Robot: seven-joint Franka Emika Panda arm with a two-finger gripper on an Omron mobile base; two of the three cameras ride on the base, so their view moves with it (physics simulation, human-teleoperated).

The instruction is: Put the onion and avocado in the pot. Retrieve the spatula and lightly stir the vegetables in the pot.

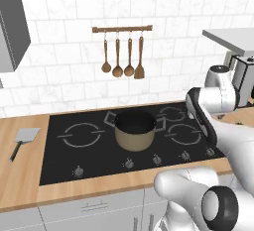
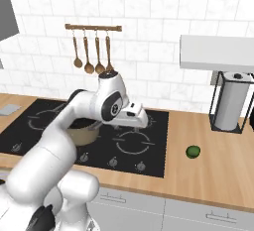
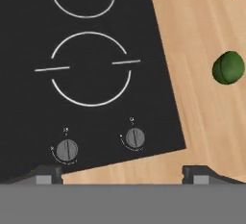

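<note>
The tool (image 3: pixel 122 174) is wide open and holds nothing above the black cooktop (image 3: pixel 72 74), the round green avocado (image 3: pixel 229 67) lies on the wooden bench (image 3: pixel 202 122) at right, and the flat grey metal spatula (image 1: pixel 24 140) lies far left of the tan round pot (image 1: pixel 135 131), so most work is left.

Black cooktop (image 3: pixel 91 74), two knobs (image 3: pixel 67 150), green avocado (image 3: pixel 228 67) on wooden counter (image 3: pixel 202 122), pincer (image 3: pixel 122 175) apparently spread wide
</note>
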